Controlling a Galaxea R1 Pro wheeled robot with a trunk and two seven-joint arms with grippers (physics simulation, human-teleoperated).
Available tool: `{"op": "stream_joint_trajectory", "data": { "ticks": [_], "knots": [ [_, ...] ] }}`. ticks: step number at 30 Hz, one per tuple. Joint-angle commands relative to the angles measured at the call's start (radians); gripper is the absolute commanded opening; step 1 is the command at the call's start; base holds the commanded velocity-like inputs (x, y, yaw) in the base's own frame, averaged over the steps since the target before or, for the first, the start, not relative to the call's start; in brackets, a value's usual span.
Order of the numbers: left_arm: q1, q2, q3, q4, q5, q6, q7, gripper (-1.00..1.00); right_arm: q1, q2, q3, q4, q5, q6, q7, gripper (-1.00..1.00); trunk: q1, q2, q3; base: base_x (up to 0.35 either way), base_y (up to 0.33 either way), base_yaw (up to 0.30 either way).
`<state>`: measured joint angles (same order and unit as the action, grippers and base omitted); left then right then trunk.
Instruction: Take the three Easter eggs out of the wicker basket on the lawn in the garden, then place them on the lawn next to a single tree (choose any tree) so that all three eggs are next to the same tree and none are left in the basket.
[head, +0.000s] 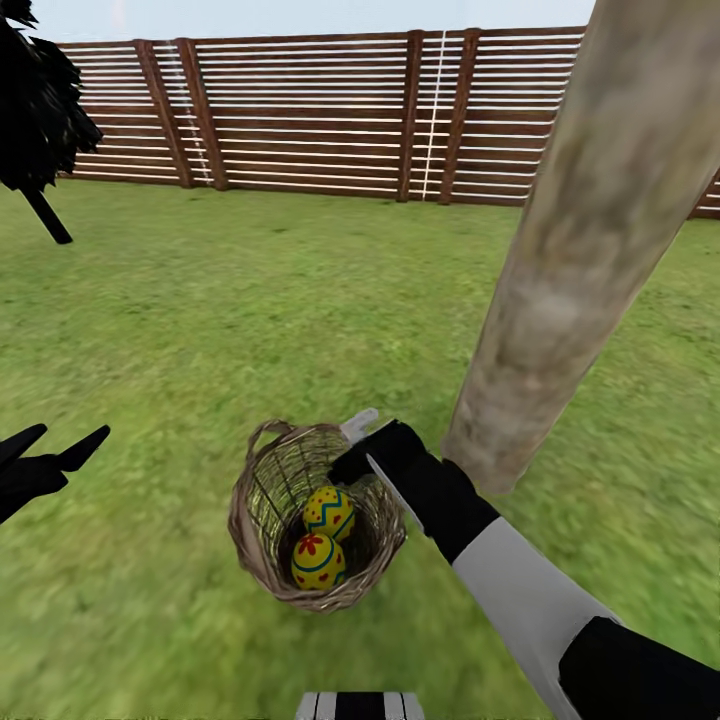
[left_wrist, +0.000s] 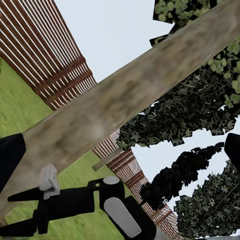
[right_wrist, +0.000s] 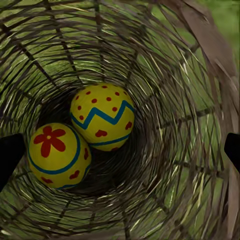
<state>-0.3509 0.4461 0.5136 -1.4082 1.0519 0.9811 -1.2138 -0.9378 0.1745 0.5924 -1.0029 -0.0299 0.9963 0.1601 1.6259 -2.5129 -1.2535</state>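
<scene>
On the lawn (head: 200, 330), beside the tree trunk (head: 590, 230): wicker basket (head: 262, 530) sitting upright, close to the trunk's base.
Contents: two Easter eggs showing, zigzag egg (right_wrist: 102, 116) touching flower egg (right_wrist: 57, 155).
Right end effector (head: 352, 447): hovering at the basket's far rim, looking straight down inside; fingers (right_wrist: 9, 157) spread wide, holding nothing.
Left end effector (head: 50, 452): idling well apart, fingers parted, empty.
Step in hand: reaching for an egg.
Advice: probably centring over the zigzag egg, descending clear of the weave, closing gently.
</scene>
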Motion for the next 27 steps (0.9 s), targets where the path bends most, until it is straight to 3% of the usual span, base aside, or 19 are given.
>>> {"op": "stream_joint_trajectory", "data": {
  "ticks": [1, 6, 8, 11, 16, 19, 27],
  "knots": [
    [0.0, 0.0, 0.0, 0.0, 0.003, 0.007, -0.001, 1.0, -0.001, 0.0, 0.007, -0.01, -0.002, 0.006, 0.001, 1.0, 0.0, -0.001, -0.005, 0.0, 0.0, 0.0],
    [0.0, 0.0, 0.0, 0.0, 0.003, 0.007, -0.001, 1.0, -0.001, 0.0, 0.054, -0.021, -0.004, 0.008, 0.005, 1.0, 0.002, -0.002, -0.024, 0.0, 0.0, 0.0],
    [0.0, 0.001, 0.0, 0.001, 0.003, 0.007, -0.001, 1.0, -0.001, 0.0, 0.107, -0.017, -0.005, 0.008, 0.005, 1.0, 0.003, -0.002, -0.032, 0.0, 0.0, 0.0],
    [0.0, 0.001, 0.0, 0.0, 0.003, 0.007, -0.001, 1.0, -0.001, 0.0, 0.155, -0.017, -0.004, -0.001, 0.03, 1.0, 0.005, -0.003, -0.043, 0.0, 0.0, 0.0],
    [0.0, 0.002, 0.0, 0.001, 0.003, 0.007, -0.001, 1.0, -0.001, 0.0, 0.167, -0.02, 0.005, -0.003, 0.116, 1.0, 0.007, -0.004, -0.063, 0.0, 0.0, 0.0],
    [0.0, 0.002, 0.0, 0.001, 0.003, 0.007, -0.001, 1.0, -0.001, 0.0, 0.168, -0.019, 0.007, -0.003, 0.128, 1.0, 0.008, -0.005, -0.074, 0.0, 0.0, 0.0],
    [0.045, 0.003, 0.005, 0.012, 0.004, 0.004, -0.005, 1.0, -0.001, 0.0, 0.123, -0.024, -0.006, 0.005, 0.133, 1.0, 0.008, -0.005, -0.075, 0.0, 0.0, 0.008]
  ]
}}
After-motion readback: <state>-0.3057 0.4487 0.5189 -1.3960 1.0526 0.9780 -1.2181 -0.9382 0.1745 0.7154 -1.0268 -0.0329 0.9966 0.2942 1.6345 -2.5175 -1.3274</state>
